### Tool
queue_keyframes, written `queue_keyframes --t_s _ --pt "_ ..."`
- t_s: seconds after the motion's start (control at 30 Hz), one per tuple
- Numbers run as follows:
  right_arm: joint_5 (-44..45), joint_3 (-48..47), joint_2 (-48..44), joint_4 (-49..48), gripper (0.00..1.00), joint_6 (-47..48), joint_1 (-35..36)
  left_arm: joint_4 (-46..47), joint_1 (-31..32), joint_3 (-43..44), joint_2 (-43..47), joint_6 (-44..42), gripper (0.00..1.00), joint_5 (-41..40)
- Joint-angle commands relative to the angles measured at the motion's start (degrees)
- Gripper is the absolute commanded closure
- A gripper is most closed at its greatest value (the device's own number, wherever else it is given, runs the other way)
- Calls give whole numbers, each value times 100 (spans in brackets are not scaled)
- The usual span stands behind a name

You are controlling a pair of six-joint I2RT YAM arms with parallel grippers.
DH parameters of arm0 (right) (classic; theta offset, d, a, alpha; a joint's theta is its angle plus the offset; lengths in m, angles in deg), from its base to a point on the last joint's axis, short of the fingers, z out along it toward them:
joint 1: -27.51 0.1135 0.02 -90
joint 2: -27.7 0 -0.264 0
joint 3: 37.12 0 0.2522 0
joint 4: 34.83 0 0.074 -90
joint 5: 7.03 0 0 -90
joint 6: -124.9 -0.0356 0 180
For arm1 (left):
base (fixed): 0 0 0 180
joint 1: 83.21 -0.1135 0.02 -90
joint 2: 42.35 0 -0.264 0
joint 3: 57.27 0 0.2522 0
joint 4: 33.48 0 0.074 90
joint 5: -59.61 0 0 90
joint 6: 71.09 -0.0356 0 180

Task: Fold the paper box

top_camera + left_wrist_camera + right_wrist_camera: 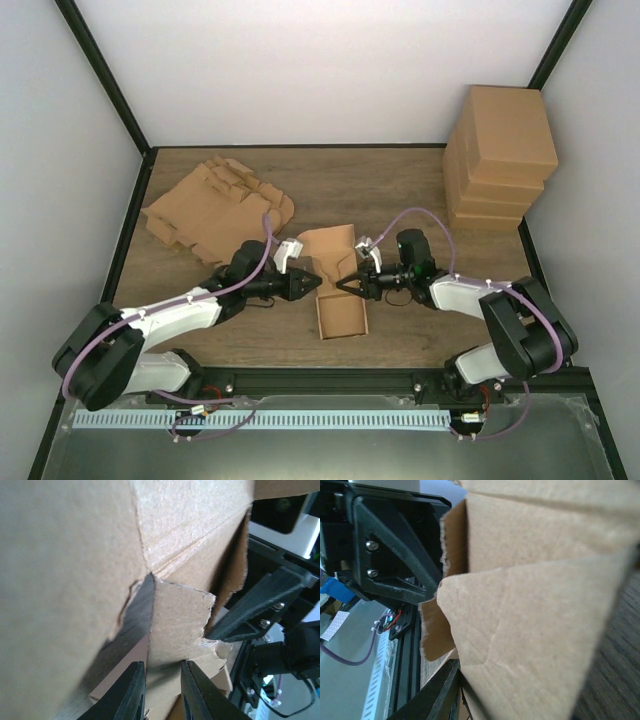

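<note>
Paper box (342, 312) sits mid-table, just above the arm bases in the top view. It is part-formed: the lower half is an open tray with its walls up, the upper flap lies tilted back toward frame top. Both arms meet at it from opposite sides. The left gripper (313, 284) has its tip at the box's left wall, the right gripper (347, 286) near the box's middle, tips facing each other just above the tray at about the same height in frame. In the left wrist view, cardboard fills the upper left, with a torn-edged flap hanging into bottom centre. The left fingers (134, 692) stand a narrow gap apart with that flap's edge running down into the gap. It looks like light contact at most, and I can't tell whether they are pinching it. One dark finger of the right gripper shows at mid-right of that view, its tip against the flap's ragged edge. In the right wrist view the box wall covers most of the frame. Only one right finger (437, 692) shows, at bottom left, tucked under the card. The other finger is hidden, so I can't tell that opening either. A loose pile of flat cardboard blanks (215, 205) lies at upper left of the wooden table (400, 195). A stack of finished boxes (500, 155) stands in the upper right corner, well apart from the work.
</note>
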Motion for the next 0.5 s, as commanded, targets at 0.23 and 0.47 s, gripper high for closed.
queue_keyframes --t_s 0.23,0.47 --pt "629 470 -392 -902 75 470 444 -712 30 54 835 -616 66 -1057" --pt "1117 1079 -480 -2035 76 531 447 -2132 16 166 1914 -659 52 -1758"
